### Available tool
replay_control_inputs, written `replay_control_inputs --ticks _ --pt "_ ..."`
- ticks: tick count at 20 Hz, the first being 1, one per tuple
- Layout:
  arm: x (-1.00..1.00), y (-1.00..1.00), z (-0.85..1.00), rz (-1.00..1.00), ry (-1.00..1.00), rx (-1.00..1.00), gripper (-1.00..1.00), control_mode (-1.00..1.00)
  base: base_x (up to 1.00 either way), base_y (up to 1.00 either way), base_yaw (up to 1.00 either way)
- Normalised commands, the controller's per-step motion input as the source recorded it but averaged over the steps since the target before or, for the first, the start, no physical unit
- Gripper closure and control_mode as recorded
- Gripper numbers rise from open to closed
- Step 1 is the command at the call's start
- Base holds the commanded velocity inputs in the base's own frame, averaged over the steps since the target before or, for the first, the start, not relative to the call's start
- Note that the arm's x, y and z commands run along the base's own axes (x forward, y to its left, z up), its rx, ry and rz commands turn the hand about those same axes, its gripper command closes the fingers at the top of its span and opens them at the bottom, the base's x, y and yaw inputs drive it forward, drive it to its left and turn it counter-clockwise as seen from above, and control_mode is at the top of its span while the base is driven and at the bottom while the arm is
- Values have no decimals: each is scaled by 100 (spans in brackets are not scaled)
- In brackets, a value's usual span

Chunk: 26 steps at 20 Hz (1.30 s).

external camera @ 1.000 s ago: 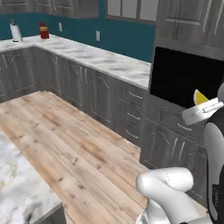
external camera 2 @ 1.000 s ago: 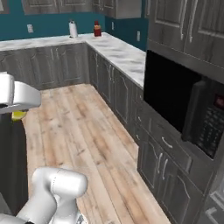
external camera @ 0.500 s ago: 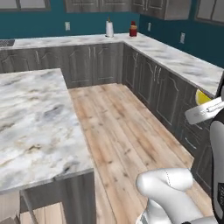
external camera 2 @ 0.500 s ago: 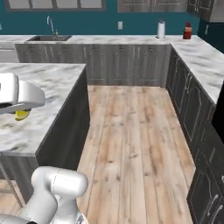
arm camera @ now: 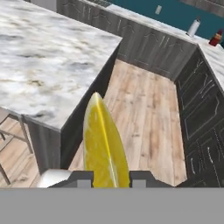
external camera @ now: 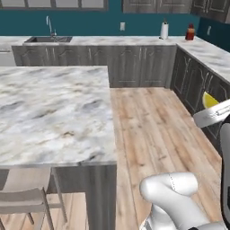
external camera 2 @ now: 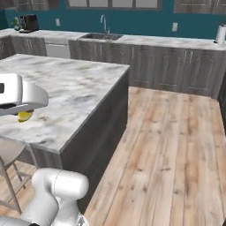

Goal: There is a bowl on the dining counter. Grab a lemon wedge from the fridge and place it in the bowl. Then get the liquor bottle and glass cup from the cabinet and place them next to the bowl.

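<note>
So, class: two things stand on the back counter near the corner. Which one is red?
The red bottle, the one on the right, nearer the corner. The paper towel roll beside it is white and slightly taller.

No readable text anywhere, as far as visible.

White arm raised at the base's 12 o'clock, gripper (arm camera: 112, 179) clamped on the lemon wedge (arm camera: 104, 144), fingertips forward

A marble-topped island counter (external camera: 54, 112) stands on the plank wood floor (external camera: 152, 130), a stool (external camera: 27, 197) tucked beside it.
</note>
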Motion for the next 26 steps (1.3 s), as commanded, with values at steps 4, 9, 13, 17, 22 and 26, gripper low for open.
replay_control_inputs --ticks 4,9,13,17,22,26 --pt "0 0 0 0 0 0 100 100 0 0 40" --pt "0 0 0 0 0 0 100 100 0 0 41" --pt "0 0 0 0 0 0 100 100 0 25 33" --pt "0 0 0 0 0 0 100 100 -1 57 39" --pt "0 0 0 0 0 0 100 100 0 83 14" --pt "0 0 0 0 0 0 100 100 0 100 0"
